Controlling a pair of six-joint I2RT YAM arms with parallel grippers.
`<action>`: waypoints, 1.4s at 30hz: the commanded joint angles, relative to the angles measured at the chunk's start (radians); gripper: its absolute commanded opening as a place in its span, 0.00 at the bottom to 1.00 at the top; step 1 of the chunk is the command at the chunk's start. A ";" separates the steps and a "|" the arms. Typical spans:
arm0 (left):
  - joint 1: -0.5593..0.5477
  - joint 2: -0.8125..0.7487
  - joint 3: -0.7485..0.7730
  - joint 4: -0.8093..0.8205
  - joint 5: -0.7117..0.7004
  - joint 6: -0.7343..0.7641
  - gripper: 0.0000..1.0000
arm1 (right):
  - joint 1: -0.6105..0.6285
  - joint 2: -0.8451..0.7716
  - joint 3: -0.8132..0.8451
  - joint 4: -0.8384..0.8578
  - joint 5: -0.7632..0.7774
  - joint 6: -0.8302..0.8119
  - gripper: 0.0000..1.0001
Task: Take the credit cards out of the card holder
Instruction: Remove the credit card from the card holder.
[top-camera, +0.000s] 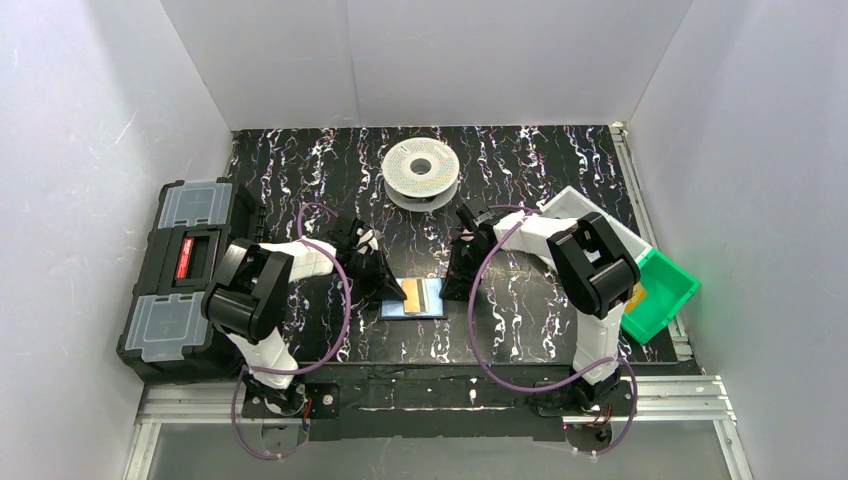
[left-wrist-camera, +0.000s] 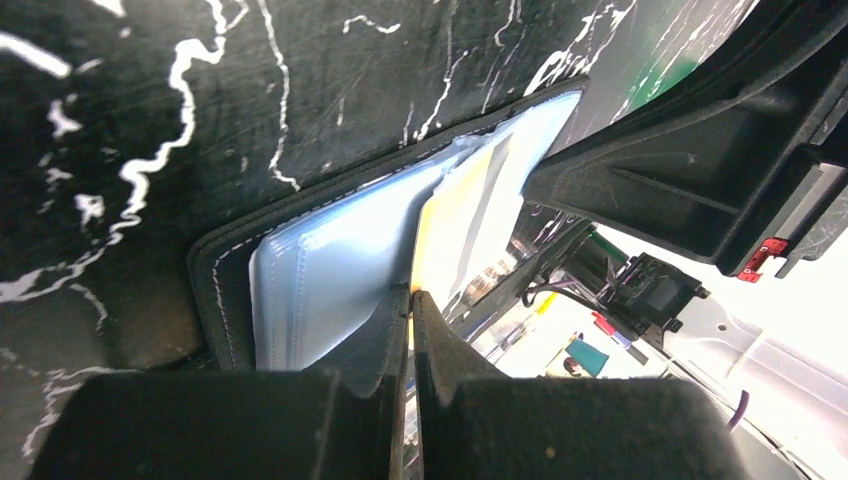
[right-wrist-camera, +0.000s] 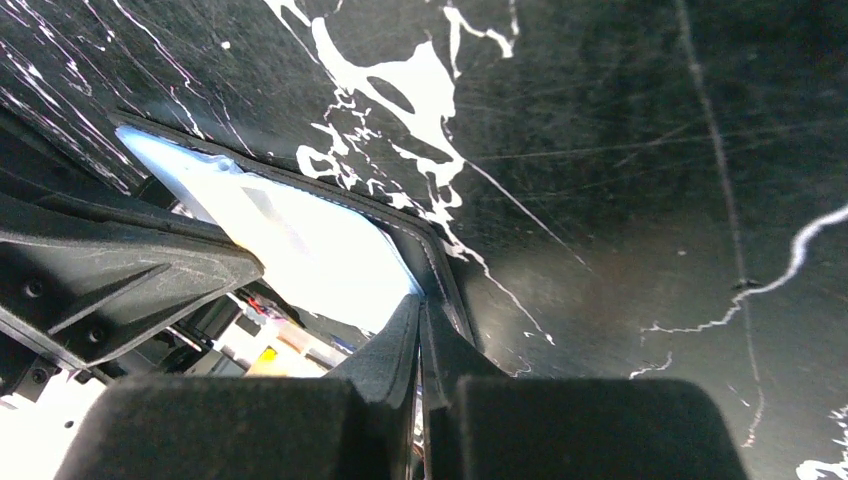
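The left gripper (left-wrist-camera: 410, 305) is pinched together on the pale yellowish card (left-wrist-camera: 445, 225) at frame centre. The right gripper (right-wrist-camera: 422, 310) clamps the card holder (right-wrist-camera: 310, 250) rim. The card is probably light, stiff and slick, so its exposed edge suits gripping.

A black white-veined table (top-camera: 520, 160) sits between white walls (top-camera: 430, 60). A black toolbox (top-camera: 185, 275) with clear lid compartments and a red label stands at its left edge. A white spool (top-camera: 421, 170) lies flat at the back centre. At the right, a green bin (top-camera: 665, 295) sits tilted against a white bin (top-camera: 572, 200).
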 joint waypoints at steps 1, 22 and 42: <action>0.023 -0.041 0.017 -0.121 -0.054 0.053 0.00 | 0.011 0.040 0.003 -0.006 0.070 -0.007 0.06; 0.038 -0.054 0.034 -0.159 -0.069 0.075 0.12 | 0.011 0.046 0.009 -0.008 0.065 -0.014 0.06; 0.038 -0.016 -0.009 0.010 0.070 -0.004 0.20 | 0.011 0.052 0.017 -0.015 0.063 -0.017 0.07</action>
